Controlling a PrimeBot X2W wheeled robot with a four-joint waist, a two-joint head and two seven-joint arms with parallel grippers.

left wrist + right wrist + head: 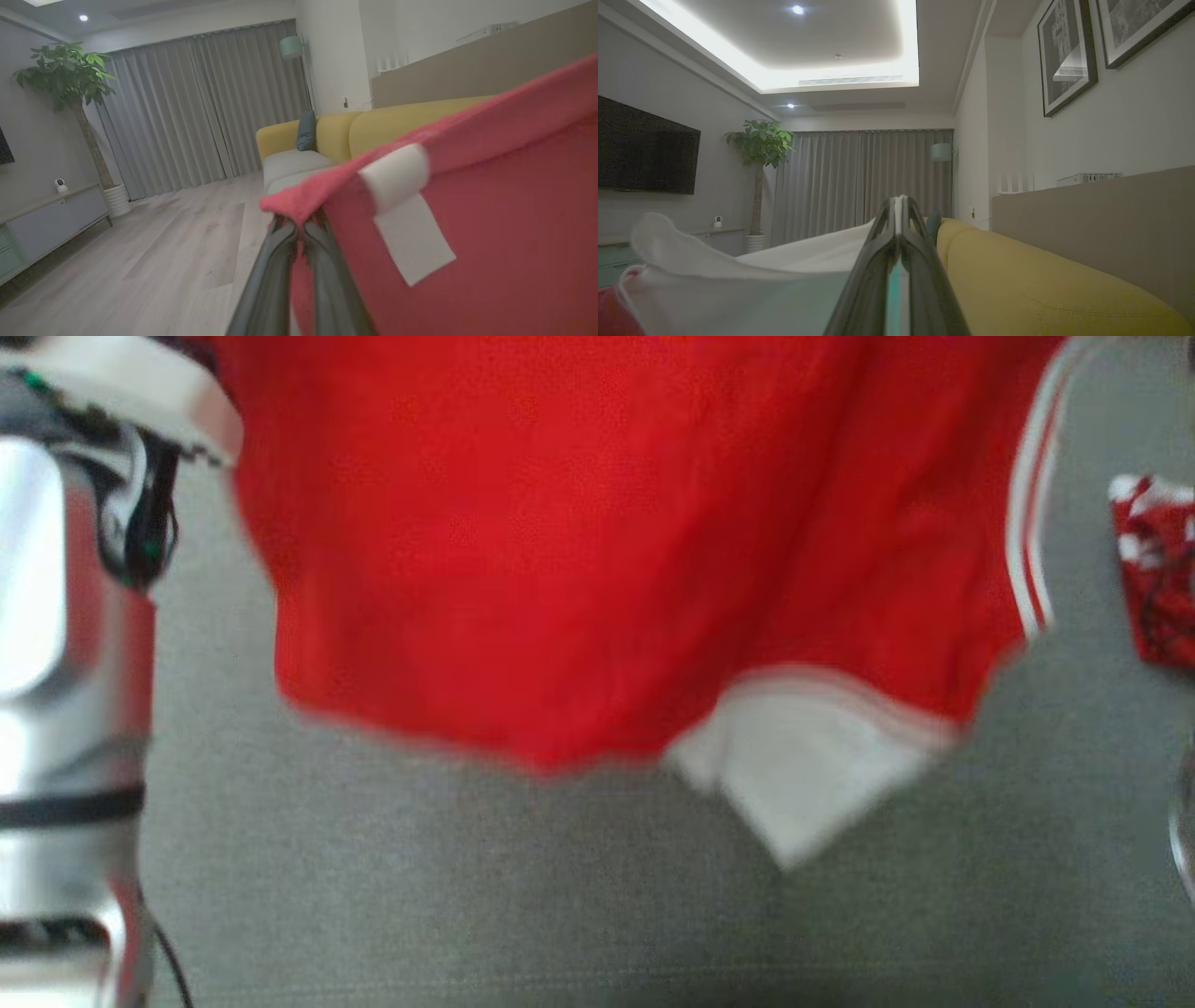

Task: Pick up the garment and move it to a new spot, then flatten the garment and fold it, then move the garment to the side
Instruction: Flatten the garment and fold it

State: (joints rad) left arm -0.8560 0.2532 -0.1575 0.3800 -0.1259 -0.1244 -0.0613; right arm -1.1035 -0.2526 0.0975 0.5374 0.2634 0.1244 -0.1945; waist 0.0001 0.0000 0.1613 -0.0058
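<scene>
- Fabric of the red garment (597,541) is seen spread across the upper half of the head view, hung over a grey upholstered surface (467,915); the picture is blurred.
- A white panel (803,765) is seen at the garment's lower right corner, and white stripes (1027,541) are carried along its right edge.
- The left gripper (301,228) is shown in its wrist view with both dark fingers pressed together, and the garment's red upper edge is pinched between the tips.
- A white label (406,210) is folded over that edge, just to the right of the pinch.
- The right gripper (900,210) is likewise seen fully closed, with a thin white layer of the garment clamped between its fingers; more white cloth is draped to the left of them.
- A silver forearm (65,709) is seen at the left edge of the head view.
- A small red-and-white item (1158,569) is seen on the grey surface at the right edge, apart from the garment.
- A yellow sofa back (1017,280) is seen near the right gripper, with grey curtains (859,182) at the far wall.
</scene>
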